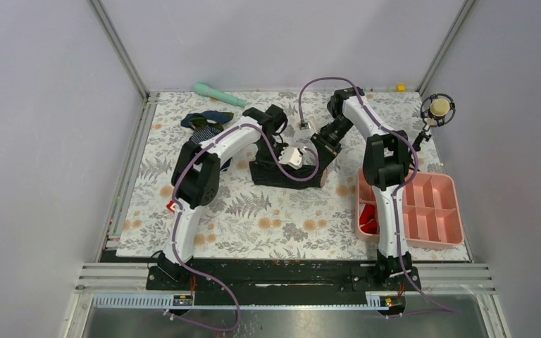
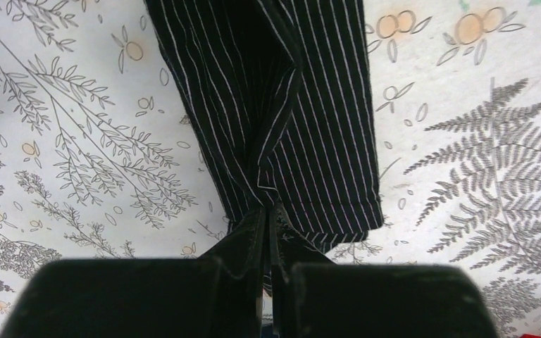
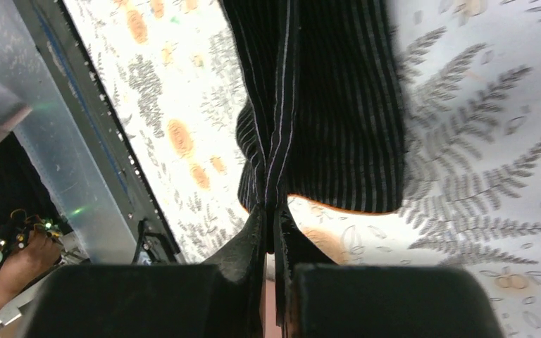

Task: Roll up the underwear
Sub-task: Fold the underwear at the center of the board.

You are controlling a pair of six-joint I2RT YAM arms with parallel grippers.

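The underwear (image 1: 282, 174) is black soft fabric with fine pale pinstripes, lying mid-mat with its two far corners pulled up. My left gripper (image 1: 263, 156) is shut on its left corner. In the left wrist view the closed fingertips (image 2: 269, 211) pinch a bunched fold of the underwear (image 2: 303, 105), which hangs down to the mat. My right gripper (image 1: 322, 159) is shut on the right corner. In the right wrist view its fingertips (image 3: 270, 211) pinch the fabric (image 3: 338, 105), and a thin orange edge shows along the hem.
A navy garment with stripes and olive trim (image 1: 204, 121) lies at the back left, with a teal handle-like object (image 1: 218, 94) behind it. A pink compartment tray (image 1: 433, 204) holding a red cloth roll (image 1: 368, 222) stands at the right. A red keypad (image 1: 174, 206) is beside the left arm. A microphone (image 1: 437, 108) stands at the back right.
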